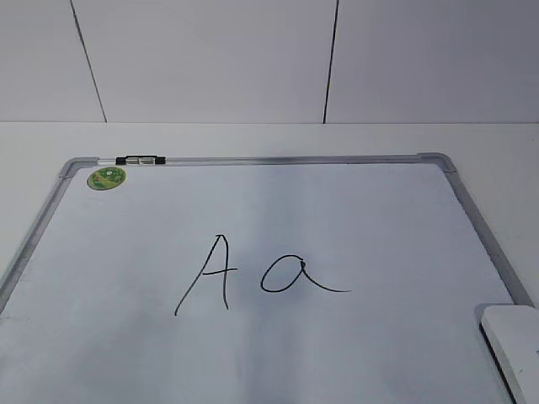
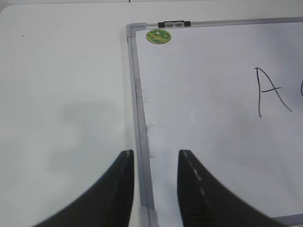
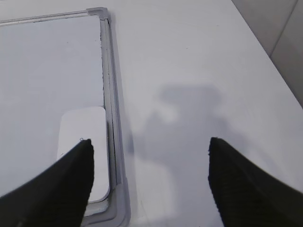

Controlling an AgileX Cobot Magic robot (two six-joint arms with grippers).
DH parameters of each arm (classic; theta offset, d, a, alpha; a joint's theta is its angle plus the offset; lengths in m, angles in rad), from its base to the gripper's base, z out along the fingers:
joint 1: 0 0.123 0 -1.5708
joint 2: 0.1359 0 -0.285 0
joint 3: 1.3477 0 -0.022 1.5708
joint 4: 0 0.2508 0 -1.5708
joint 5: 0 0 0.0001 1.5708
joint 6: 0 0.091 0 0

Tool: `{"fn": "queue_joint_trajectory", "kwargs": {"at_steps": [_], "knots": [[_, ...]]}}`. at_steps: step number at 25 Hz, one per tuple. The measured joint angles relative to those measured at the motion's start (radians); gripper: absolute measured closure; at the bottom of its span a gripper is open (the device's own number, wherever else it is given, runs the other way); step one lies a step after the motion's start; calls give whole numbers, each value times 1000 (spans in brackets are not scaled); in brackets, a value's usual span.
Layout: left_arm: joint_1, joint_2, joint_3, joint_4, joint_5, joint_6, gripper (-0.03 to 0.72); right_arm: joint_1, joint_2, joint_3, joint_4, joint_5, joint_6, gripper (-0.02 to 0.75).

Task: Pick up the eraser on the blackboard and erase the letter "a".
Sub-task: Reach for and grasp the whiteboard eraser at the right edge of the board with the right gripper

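Note:
The blackboard [image 1: 354,353] is a white board with a grey frame and lies flat on the table. The small letter "a" [image 1: 295,276] is written near its middle, right of a capital "A" [image 1: 209,273]. The white eraser [image 1: 515,341] lies on the board's near right corner; it also shows in the right wrist view [image 3: 83,142]. My right gripper [image 3: 150,163] is wide open and empty above the board's right frame, its left finger over the eraser. My left gripper [image 2: 156,163] is open and empty over the board's left frame [image 2: 138,113]. Neither gripper shows in the exterior view.
A green round sticker [image 1: 107,178] sits at the board's far left corner, next to a black clip [image 1: 140,159] on the top frame. White table [image 3: 199,71] lies right of the board, and a panelled wall [image 1: 253,59] stands behind.

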Motion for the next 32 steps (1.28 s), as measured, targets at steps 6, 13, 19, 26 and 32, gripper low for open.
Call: {"fn": "queue_joint_trajectory", "kwargs": {"at_steps": [6,13,19,26,32], "knots": [[0,0,0,0,0,0,453,0,0,0,0,0,0,161],[0,0,0,0,0,0,453,0,0,0,0,-2,0,162],[0,0,0,0,0,0,453,0,0,0,0,-2,0,162],[0,0,0,0,0,0,453,0,0,0,0,-2,0,162],[0,0,0,0,0,0,453,0,0,0,0,-2,0,162]]}}
